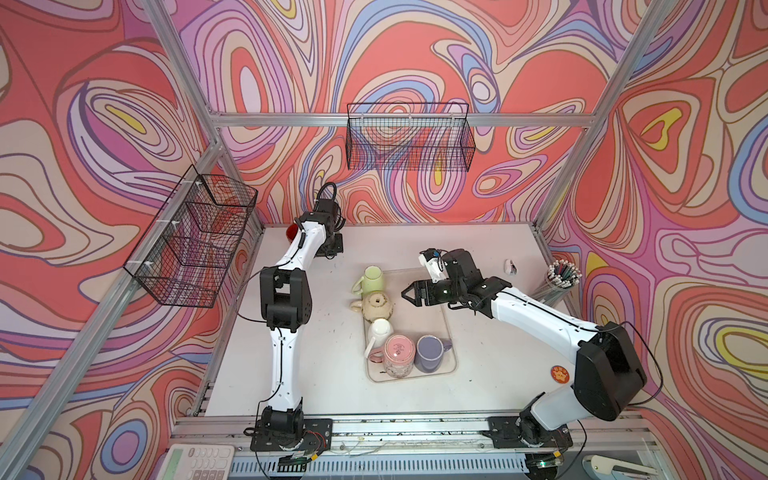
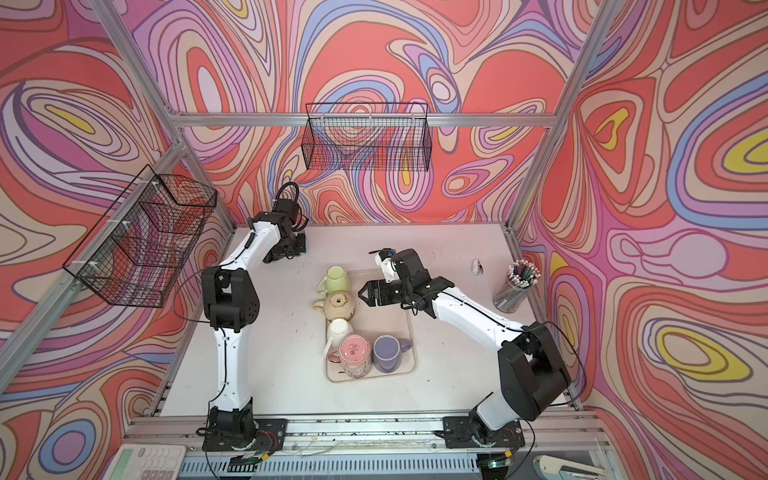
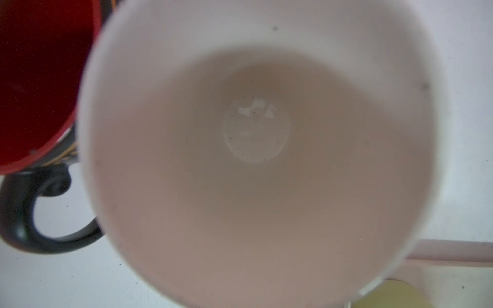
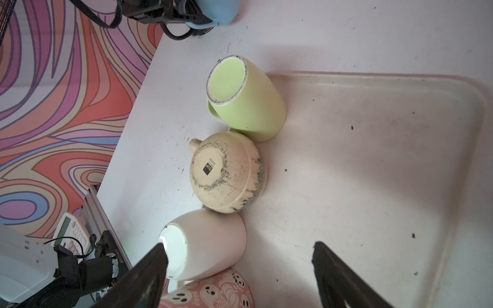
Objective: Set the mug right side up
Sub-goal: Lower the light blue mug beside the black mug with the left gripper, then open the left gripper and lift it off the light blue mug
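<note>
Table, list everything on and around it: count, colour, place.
tray: one, beige, table centre
green mug, cream mug, white mug, pink mug, purple mug: five, along tray's left edge and near end
red-lined mug: one, back left
blue mug: one, back left
pen cup: one, clear, right edge
small white object: one, near pen cup
wire baskets: two, black, back and left walls
keypad: one, white, front left
left gripper: black, back left
right gripper: black, open, above tray's far end
</note>
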Robot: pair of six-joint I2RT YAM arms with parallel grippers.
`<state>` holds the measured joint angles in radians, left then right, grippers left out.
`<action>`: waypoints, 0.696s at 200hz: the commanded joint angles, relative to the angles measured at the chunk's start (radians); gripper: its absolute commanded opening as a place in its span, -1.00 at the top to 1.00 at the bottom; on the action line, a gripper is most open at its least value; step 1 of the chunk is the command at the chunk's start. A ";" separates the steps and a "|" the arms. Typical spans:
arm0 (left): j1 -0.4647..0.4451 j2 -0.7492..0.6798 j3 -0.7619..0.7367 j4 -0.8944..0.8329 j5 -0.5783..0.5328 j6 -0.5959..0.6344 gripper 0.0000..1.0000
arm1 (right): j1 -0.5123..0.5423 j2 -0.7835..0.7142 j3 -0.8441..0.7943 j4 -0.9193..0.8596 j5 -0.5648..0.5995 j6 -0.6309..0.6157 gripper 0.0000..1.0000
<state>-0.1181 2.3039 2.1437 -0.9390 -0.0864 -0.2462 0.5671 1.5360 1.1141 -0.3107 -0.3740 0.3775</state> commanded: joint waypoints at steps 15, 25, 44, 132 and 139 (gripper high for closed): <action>0.018 0.007 0.034 0.028 -0.014 0.013 1.00 | 0.005 0.034 0.045 -0.018 -0.005 -0.016 -0.76; 0.019 0.013 0.037 0.029 -0.015 0.013 1.00 | 0.006 0.043 0.051 -0.018 -0.006 -0.015 -0.76; 0.021 0.024 0.042 0.029 -0.019 0.015 1.00 | 0.006 0.056 0.059 -0.017 -0.008 -0.014 -0.76; 0.026 0.070 0.086 0.022 -0.021 0.018 1.00 | 0.005 0.111 0.085 -0.008 -0.026 -0.009 -0.74; 0.026 0.072 0.087 0.022 -0.023 0.019 1.00 | 0.005 0.112 0.087 -0.010 -0.026 -0.011 -0.74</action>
<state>-0.1028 2.3703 2.1815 -0.9375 -0.0875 -0.2417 0.5674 1.6333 1.1702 -0.3149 -0.3901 0.3756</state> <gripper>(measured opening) 0.158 0.873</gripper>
